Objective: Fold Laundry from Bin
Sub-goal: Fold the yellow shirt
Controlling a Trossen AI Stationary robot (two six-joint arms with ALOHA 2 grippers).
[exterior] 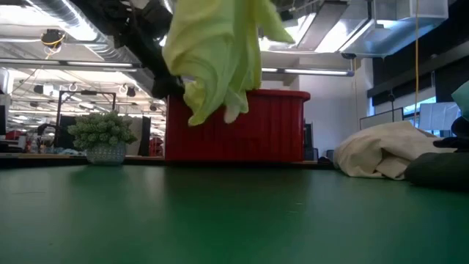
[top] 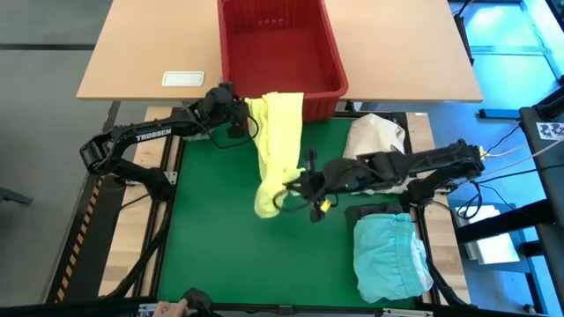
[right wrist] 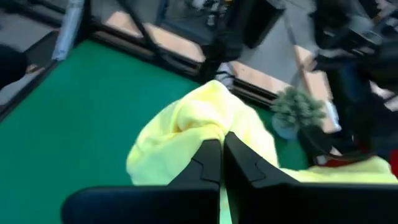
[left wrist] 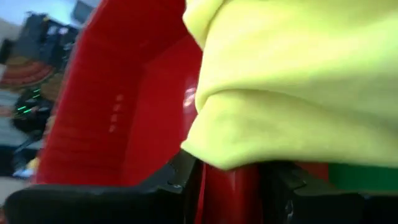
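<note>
The yellow garment is stretched in the air between my two grippers, in front of the red bin. In the low view the yellow garment hangs clear of the green table. My left gripper is at the garment's far end, by the bin's near wall, part open. My right gripper is at its near end, over the middle of the table, shut on it. In the left wrist view the yellow cloth covers the fingertips. My left gripper reaches the garment's far end at its left edge, slanting down from the table's left. A thick bulge of cloth lies over the fingers and hides the place of contact. That end is lifted clear. My right gripper pinches a puckered fold of the garment's near end between its two fingers. They slant down from the table's right side. The cloth is lifted clear and bunches around the tips.
A cream cloth bundle lies at the table's right, with a dark garment and a turquoise garment nearer the front right. A small green plant ball stands far left. The green surface lies bare at the left front.
</note>
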